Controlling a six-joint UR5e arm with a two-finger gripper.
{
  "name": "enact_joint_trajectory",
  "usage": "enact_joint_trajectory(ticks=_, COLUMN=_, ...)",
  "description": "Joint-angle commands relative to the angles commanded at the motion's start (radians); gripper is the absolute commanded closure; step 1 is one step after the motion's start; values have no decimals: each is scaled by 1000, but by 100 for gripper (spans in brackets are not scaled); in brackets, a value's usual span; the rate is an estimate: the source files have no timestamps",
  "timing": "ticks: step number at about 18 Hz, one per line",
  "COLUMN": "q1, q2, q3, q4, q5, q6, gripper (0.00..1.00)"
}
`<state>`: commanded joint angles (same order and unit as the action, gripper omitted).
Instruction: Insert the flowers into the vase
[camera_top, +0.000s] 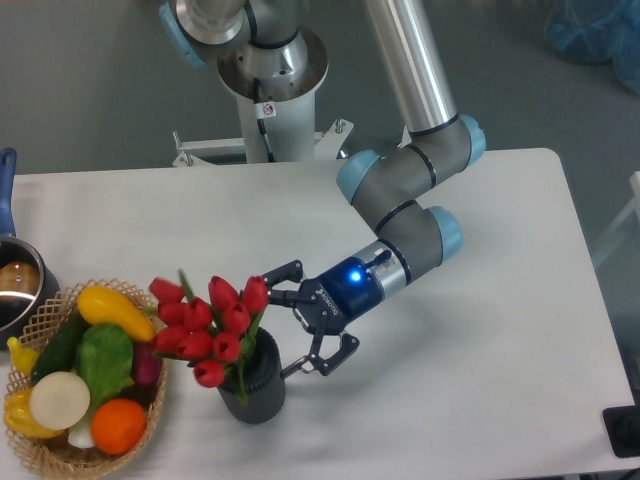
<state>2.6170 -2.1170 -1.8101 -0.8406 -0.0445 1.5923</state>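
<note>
Now flowers (210, 325) in vase (254, 385), just left of wide-open tool (301, 320).

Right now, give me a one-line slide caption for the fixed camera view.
Red tulips stand in the dark vase as the open claw sits beside them.

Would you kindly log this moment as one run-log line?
flowers: stems in vase, leaning left | gripper: open, beside vase, touching nothing | step: insertion apparently done
</note>
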Motion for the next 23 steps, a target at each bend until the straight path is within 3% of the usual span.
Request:
enact_joint_trajectory(ticks=3, q1=8, q2=15, q3=-2, q4=-2, q5=78, q6=-6, gripper=0)
enact_joint_trajectory(ticks=7, q1=26, q2=25, q3=-5, q4=-2, q5=89, q6=-11, gripper=0)
enact_joint_trajectory(ticks=10, q1=52, q2=66, q3=1, q4=0, q5=113, q6=-9, gripper=0)
enact_joint_trajectory(ticks=16, q1=107, q2=150, q3=55, q4=2, q5=331, q6=-6, gripper=0)
enact_joint_trajectory(ticks=19, q1=175, q2=158, q3=110, q4=2, q5=403, q6=1, gripper=0)
enact_joint_trajectory(ticks=23, q1=202, q2=152, q3=227, q4=-3, q5=408, q6=-32, gripper=0)
